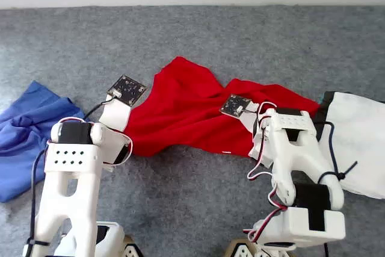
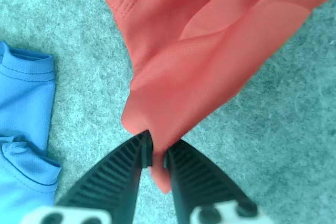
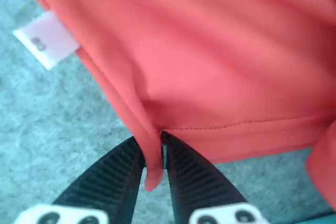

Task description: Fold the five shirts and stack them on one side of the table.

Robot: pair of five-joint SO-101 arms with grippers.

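We find the red shirt point(image 1: 180, 106) spread loosely at the middle of the table point(image 1: 192, 34). Its long axis runs side to side, across the front of both arms. The cloth lies beyond the grippers, on the side away from the arm bases.

The left gripper point(image 2: 156, 153) is closed narrow on a folded corner at the left end of the shirt's near edge. The right gripper point(image 3: 154, 156) is closed narrow on the hem at the right end of that edge, with a white label point(image 3: 47, 39) close by. Each arm therefore holds the end nearer to it, and the near edge spans the gap between the two.

Both arms reach forward from the near side of the table, with their wrists pitched down to the surface.

The blue shirt point(image 1: 24, 130) lies crumpled to the left, apart from the red one. The white shirt point(image 1: 361, 142) lies at the right, just beside the right arm.

We judge that the coming move depends on this shared edge. Both ends should be lifted up and drawn apart, so that the shirt hangs open between the grippers
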